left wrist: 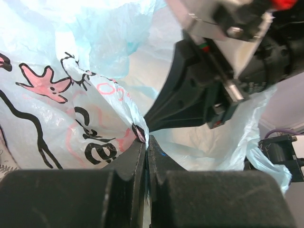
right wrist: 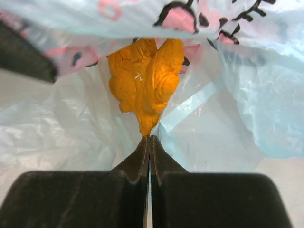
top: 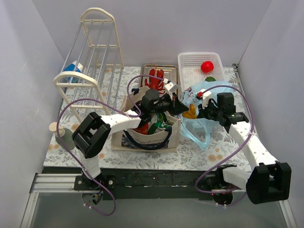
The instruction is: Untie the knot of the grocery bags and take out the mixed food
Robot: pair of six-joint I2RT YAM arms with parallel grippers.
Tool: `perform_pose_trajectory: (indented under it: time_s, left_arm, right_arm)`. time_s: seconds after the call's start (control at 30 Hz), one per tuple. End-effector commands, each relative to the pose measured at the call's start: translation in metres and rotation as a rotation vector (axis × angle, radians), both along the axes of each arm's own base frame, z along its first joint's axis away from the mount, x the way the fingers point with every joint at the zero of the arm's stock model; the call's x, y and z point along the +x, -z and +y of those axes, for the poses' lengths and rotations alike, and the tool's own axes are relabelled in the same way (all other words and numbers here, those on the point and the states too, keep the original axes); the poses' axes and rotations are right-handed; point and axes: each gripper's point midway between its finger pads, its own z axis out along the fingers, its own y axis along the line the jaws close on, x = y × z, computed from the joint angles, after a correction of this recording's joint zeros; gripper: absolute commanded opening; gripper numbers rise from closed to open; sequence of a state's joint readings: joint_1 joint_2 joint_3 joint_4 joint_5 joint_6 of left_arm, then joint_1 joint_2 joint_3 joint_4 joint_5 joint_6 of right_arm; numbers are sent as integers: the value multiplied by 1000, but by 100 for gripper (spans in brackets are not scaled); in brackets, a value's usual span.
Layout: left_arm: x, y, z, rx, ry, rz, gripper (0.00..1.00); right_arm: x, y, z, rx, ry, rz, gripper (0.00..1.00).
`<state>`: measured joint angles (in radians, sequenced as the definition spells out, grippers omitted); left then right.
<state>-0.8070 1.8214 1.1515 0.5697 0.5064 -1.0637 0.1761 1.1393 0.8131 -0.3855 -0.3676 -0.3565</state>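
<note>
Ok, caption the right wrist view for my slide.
Right hand pinching thin plastic next to a crinkled orange item inside the light-blue printed plastic bag.

The carrier bag (left wrist: 57,47) is pale blue with pink-and-black print, the food piece (right wrist: 145,80) orange, the tote (top: 145,138) beige.

Cream wire rack (top: 92,61) on table (top: 223,142), my far left; blue-and-white carton (top: 72,69) behind its bars. White slotted basket (top: 190,61) far right, metal tray (top: 172,72) beside.
</note>
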Motion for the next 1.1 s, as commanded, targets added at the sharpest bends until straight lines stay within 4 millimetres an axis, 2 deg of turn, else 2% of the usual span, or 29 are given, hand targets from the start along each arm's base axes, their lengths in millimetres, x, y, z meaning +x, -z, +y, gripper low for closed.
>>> perform_pose_trajectory:
  time_s: [0.0, 0.13, 0.3, 0.37, 0.4, 0.43, 0.53, 0.57, 0.67, 0.7, 0.73, 0.77, 0.8, 0.83, 0.93, 0.97, 1.07]
  left_arm:
    - [-7, 30, 10, 91, -10, 58, 0]
    - [-6, 32, 9, 92, -12, 64, 0]
    - [-8, 40, 7, 99, 10, 77, 0]
    - [-8, 36, 3, 99, 33, 66, 16]
    - [-8, 34, 2, 98, 37, 60, 28]
    - [-6, 30, 1, 91, 40, 50, 45]
    - [-3, -9, -7, 38, 85, -83, 55]
    - [0, -28, -10, 14, 94, -165, 64]
    - [-2, -62, -15, -29, 152, -296, 66]
    - [0, -83, -19, -54, 164, -360, 66]
    - [-8, -81, -23, -57, 240, -382, 66]
    - [-8, -81, -26, -45, 266, -380, 66]
    - [-9, -91, -30, -59, 300, -418, 66]
    - [-12, -78, -34, -38, 352, -393, 66]
    - [-14, -77, -37, -48, 384, -400, 61]
    - [-10, -90, -38, -83, 352, -439, 61]
    - [-5, -105, -44, -92, 363, -444, 56]
  right_arm:
    - [-14, -15, -11, -57, -28, -52, 1]
    - [-16, -33, -22, -74, -18, -135, 1]
    - [-19, -48, -25, -63, -19, -179, 1]
    - [-17, -55, -27, -74, -19, -198, 1]
    - [-16, -57, -28, -74, -16, -203, 1]
    - [-16, -59, -28, -70, -16, -207, 1]
    - [-17, -57, -26, -63, -30, -200, 1]
    - [-18, -58, -27, -65, -29, -195, 1]
    - [-19, -54, -29, -75, -27, -177, 1]
    - [-20, -55, -29, -75, -30, -177, 1]
    - [-20, -58, -29, -73, -29, -185, 1]
    - [-19, -61, -28, -68, -35, -194, 1]
    - [-20, -64, -26, -61, -44, -203, 1]
    - [-20, -68, -25, -57, -49, -212, 1]
    - [-22, -73, -23, -47, -65, -216, 1]
    - [-22, -72, -23, -50, -63, -209, 1]
    - [-23, -72, -27, -59, -50, -199, 1]
